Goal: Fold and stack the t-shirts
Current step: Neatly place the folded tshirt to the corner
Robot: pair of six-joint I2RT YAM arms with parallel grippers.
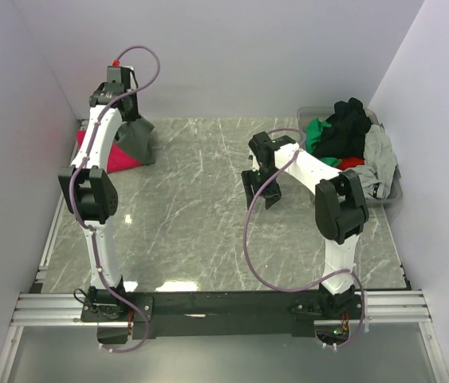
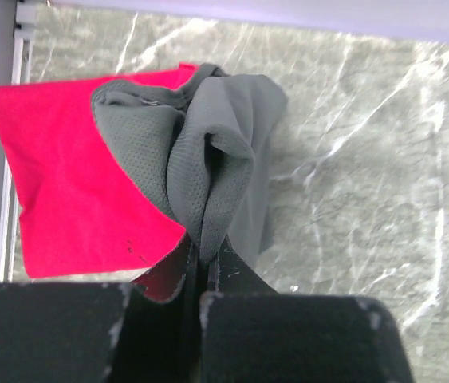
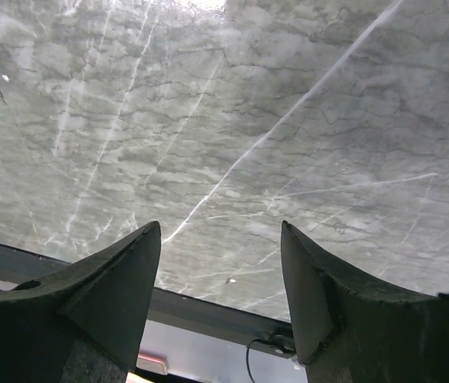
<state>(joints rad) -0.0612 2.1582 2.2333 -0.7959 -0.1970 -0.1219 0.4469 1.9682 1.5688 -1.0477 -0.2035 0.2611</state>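
Lab enclosure: white walls (image 1: 208, 56), rail-framed table (image 1: 200, 223).

from my overhead view, the flat t-shirt (image 1: 120, 161) lies at 10 o'clock on the table (image 1: 208, 207), against its left edge. the bunched t-shirt (image 1: 139, 137) sits on it, spilling off its 3 o'clock side onto the table, one fold caught in the left gripper (image 2: 204, 262) above. the tub (image 1: 393, 194) stands at 2 o'clock, a heap of t-shirts (image 1: 348, 128) inside. the right gripper (image 1: 261, 191) hangs over the table just right of centre.
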